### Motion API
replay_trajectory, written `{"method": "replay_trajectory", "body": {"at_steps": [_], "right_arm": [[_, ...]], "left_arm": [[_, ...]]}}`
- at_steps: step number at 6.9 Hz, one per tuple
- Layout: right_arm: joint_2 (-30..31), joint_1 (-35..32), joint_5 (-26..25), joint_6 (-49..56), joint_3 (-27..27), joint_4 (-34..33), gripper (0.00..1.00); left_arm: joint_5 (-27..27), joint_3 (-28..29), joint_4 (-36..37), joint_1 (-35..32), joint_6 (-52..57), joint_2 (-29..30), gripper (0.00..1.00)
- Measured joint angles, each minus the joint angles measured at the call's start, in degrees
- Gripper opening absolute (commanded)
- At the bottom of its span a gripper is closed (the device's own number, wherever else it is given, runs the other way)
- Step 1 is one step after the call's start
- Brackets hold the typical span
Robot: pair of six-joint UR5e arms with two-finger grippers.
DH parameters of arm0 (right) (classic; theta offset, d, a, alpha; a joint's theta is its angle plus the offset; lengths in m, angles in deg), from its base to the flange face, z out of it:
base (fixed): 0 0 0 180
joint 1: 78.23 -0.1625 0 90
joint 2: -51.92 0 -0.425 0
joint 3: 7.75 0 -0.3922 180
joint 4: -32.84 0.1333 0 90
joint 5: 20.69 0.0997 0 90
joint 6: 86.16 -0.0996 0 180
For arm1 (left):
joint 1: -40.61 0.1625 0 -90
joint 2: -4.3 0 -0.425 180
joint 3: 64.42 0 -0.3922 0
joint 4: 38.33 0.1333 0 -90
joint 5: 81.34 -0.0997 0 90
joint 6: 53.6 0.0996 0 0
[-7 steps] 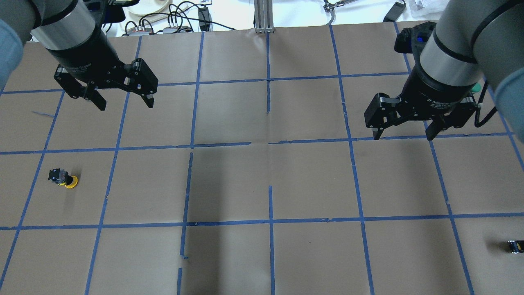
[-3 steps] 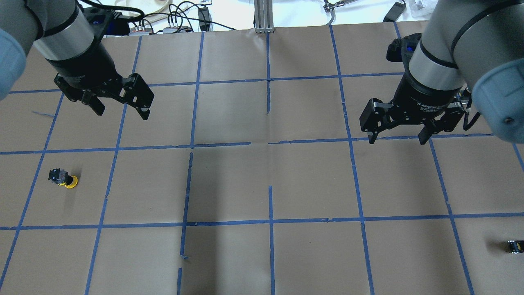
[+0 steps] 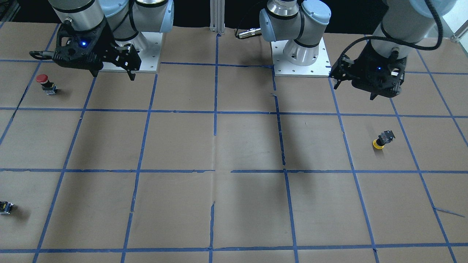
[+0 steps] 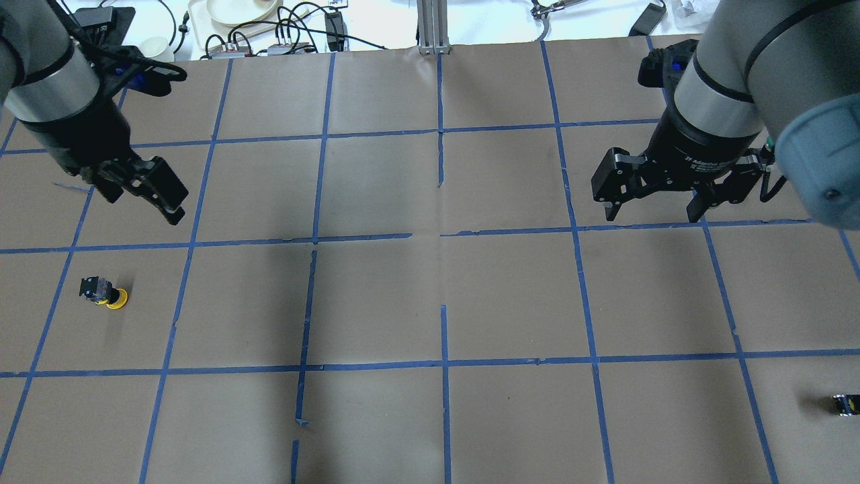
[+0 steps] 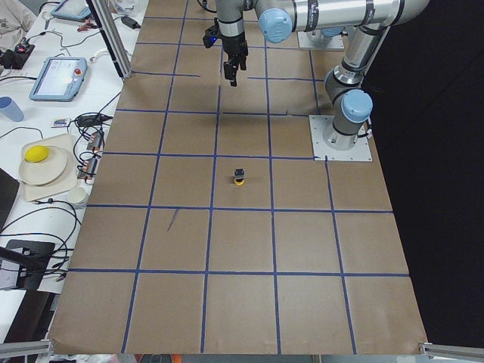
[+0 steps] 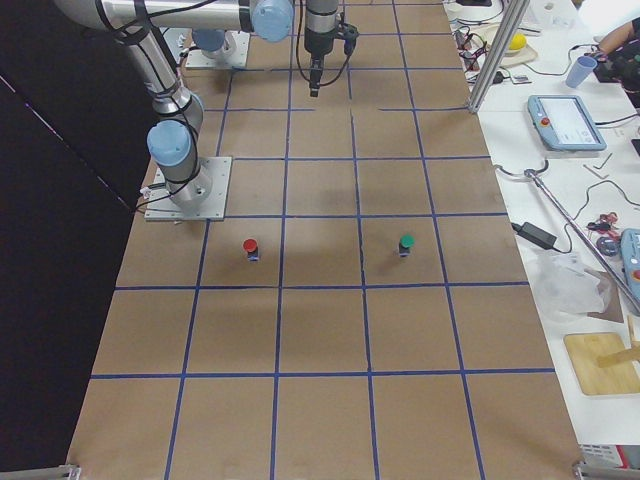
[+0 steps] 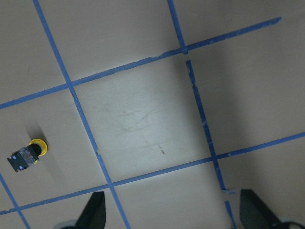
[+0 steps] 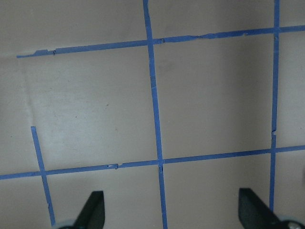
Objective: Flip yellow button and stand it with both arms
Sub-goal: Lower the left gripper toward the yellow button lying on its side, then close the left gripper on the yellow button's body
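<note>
The yellow button [image 4: 106, 294] rests with its yellow cap down on the brown paper and its black body up, at the table's left side; it also shows in the front view [image 3: 382, 140], the left side view [image 5: 239, 178] and the left wrist view [image 7: 28, 155]. My left gripper [image 4: 142, 202] hangs open and empty above the table, apart from the button, about one grid square beyond it. Its fingertips [image 7: 93, 210] frame bare paper. My right gripper [image 4: 650, 216] hangs open and empty over the right half, far from the button, and shows in the front view [image 3: 114, 76].
A red-capped button [image 3: 43, 82] stands near the right arm's base. A green-capped button [image 6: 404, 243] stands beyond it. A metal post [image 4: 433, 27] and cables sit at the far edge.
My left gripper has moved left and nearer the yellow button and has turned about its wrist. My right gripper has barely moved. The button has not moved.
</note>
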Motion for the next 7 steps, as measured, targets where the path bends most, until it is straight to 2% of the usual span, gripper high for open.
{"method": "replay_trajectory", "body": {"at_steps": [4,5,7], "right_arm": [[-2.24,0.05,-0.12,-0.15,-1.14,-1.36,1.00],[-0.97,-0.04,-0.07,-0.19,-1.30,-1.16,1.00],[0.77,-0.07,0.25,0.20,-1.40,-0.03,1.00]], "left_arm": [[0.09,-7.92,4.77,12.79,27.35,1.13,0.99],[0.00,-11.28,9.49,15.45,35.83,1.54,0.99],[-0.03,-18.93,25.05,20.82,55.06,2.43,0.99]]}}
